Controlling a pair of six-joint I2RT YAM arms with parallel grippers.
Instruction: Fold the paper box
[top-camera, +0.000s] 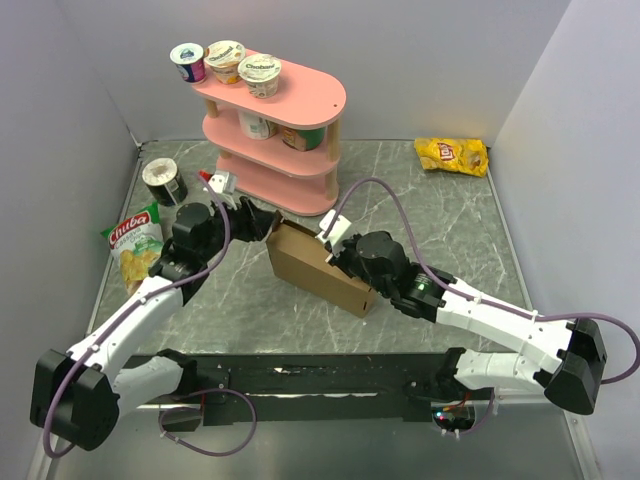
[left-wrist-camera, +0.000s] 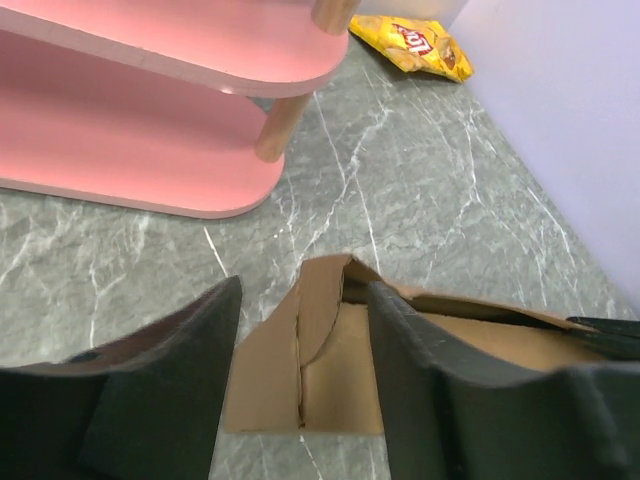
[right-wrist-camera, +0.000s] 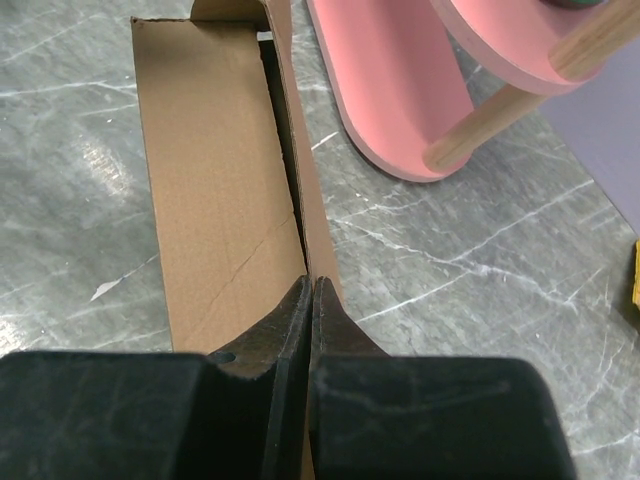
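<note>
Brown paper box (top-camera: 318, 268): R end effector (right-wrist-camera: 311, 290) pinches its wall, L end effector (left-wrist-camera: 300, 330) part-open astride corner

Left end effector (left-wrist-camera: 300, 380) half-spread — right end effector (right-wrist-camera: 311, 300) pinched tight, both arms angled inward

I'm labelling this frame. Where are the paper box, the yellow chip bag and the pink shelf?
paper box (top-camera: 310, 268): top external view, on its brown side wall.
yellow chip bag (top-camera: 452, 155): top external view, on its middle.
pink shelf (top-camera: 300, 92): top external view, on its top tier.
</note>
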